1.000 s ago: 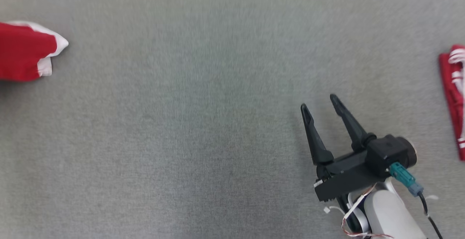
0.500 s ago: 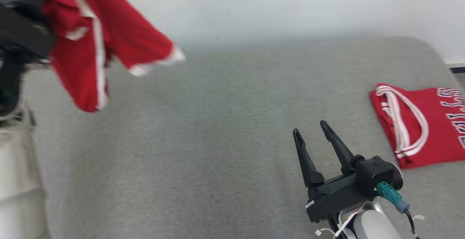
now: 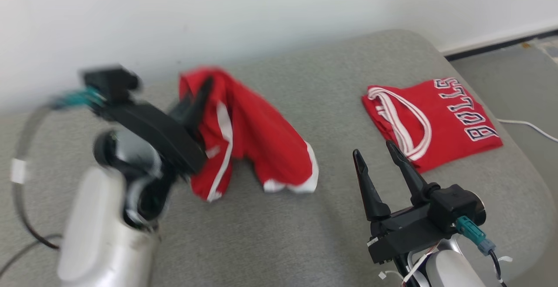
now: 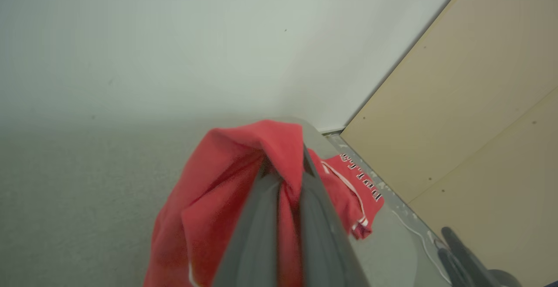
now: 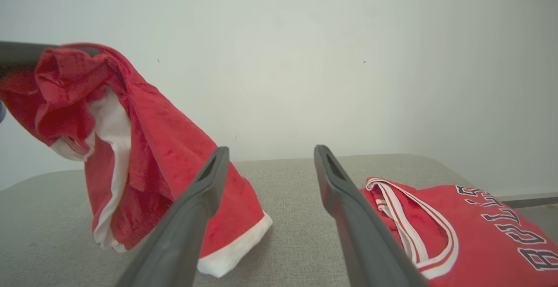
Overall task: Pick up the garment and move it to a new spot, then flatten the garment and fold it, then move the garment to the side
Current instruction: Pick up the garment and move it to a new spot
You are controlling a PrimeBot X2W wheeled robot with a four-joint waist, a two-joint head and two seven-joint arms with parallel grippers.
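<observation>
The garment (image 3: 261,143) is a red pair of shorts with white trim, hanging bunched from my left gripper (image 3: 198,93), which is shut on its upper fold above the grey cushion (image 3: 305,234). In the left wrist view the closed fingers (image 4: 261,217) pinch red cloth (image 4: 209,199). The right wrist view shows the garment (image 5: 152,147) drooping at the left, its white hem down at the cushion (image 5: 296,217). My right gripper (image 3: 373,148) stands open and holds nothing at the lower right, a short way right of the hem; its fingers (image 5: 192,217) spread wide.
A folded red jersey with lettering (image 3: 436,121) lies on the cushion's right part, also seen in the wrist views (image 5: 471,226) (image 4: 348,178). A white wall backs the cushion. A white cable (image 3: 527,125) runs on the floor at the right, by a beige panel (image 4: 479,104).
The head camera has tilted up, so the whole picture shifted. My left gripper has carried the garment in from the left toward the middle. The right gripper stays open but has moved and risen a little.
</observation>
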